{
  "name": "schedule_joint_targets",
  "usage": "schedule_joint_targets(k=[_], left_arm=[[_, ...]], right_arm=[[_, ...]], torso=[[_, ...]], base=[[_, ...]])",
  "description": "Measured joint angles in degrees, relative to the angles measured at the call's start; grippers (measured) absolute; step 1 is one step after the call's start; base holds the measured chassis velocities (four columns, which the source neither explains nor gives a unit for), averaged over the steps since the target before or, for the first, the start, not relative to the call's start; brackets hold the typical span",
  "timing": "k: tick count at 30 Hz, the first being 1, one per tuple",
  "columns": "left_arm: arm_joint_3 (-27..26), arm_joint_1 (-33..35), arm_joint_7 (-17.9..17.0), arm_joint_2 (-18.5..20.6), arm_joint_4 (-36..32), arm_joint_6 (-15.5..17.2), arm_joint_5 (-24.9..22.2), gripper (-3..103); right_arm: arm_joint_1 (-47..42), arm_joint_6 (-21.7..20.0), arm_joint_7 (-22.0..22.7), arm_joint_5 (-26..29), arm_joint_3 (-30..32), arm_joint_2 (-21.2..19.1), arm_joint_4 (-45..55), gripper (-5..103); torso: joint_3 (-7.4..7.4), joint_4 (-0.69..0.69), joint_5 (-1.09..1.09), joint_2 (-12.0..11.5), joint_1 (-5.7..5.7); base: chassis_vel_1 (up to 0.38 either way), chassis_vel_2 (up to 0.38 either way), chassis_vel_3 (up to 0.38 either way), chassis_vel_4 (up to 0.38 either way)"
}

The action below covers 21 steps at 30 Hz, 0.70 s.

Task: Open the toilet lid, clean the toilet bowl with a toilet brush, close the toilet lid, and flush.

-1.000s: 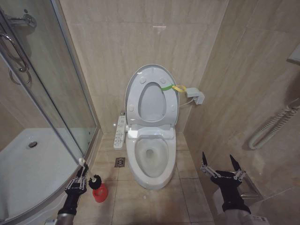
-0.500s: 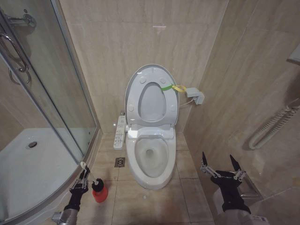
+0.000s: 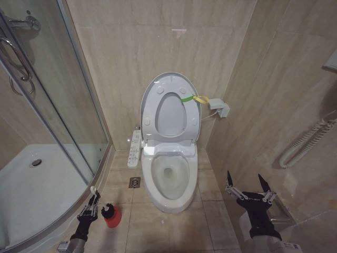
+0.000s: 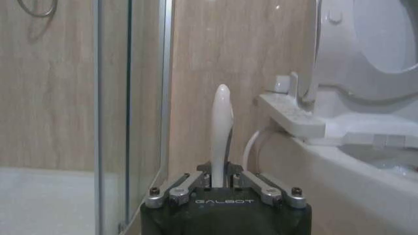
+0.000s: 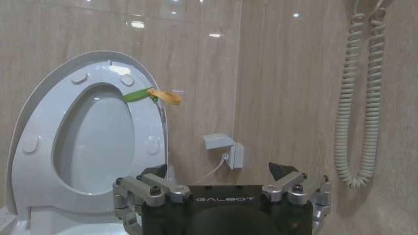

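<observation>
Left wrist view: left tool (image 4: 222, 180) pinches smooth white toilet brush (image 4: 220, 132) handle.

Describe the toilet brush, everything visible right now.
The toilet brush has a thin white stick handle that looks like smooth plastic, with a rounded tip, and a dark bristle head. The head sits in the small red holder cup on the tiled floor, left of the toilet bowl and beside the shower enclosure's curved base. The handle leans slightly away from the cup. The left gripper is shut on the handle, its fingers clamping it below the rounded tip.
</observation>
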Motion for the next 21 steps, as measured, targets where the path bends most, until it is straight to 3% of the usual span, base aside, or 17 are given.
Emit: schedule_joint_targets(k=[9, 13, 21], left_arm=[[0.2, -2.1, 4.2, 0.8, 6.0, -4.1, 0.0, 15], [0.6, -4.0, 7.7, 1.4, 9.5, -7.0, -0.2, 15], [1.5, -7.2, 11.3, 1.8, 14.8, -9.5, -0.8, 15]], right_arm=[[0.0, 0.0, 0.0, 0.0, 0.0, 0.0, 0.0, 100], [0.0, 0.0, 0.0, 0.0, 0.0, 0.0, 0.0, 100], [0.0, 0.0, 0.0, 0.0, 0.0, 0.0, 0.0, 100]], torso=[[0.0, -0.01, 0.0, 0.0, 0.0], [0.0, 0.0, 0.0, 0.0, 0.0], [0.0, 0.0, 0.0, 0.0, 0.0]], base=[[0.0, 0.0, 0.0, 0.0], [0.0, 0.0, 0.0, 0.0], [0.0, 0.0, 0.0, 0.0]])
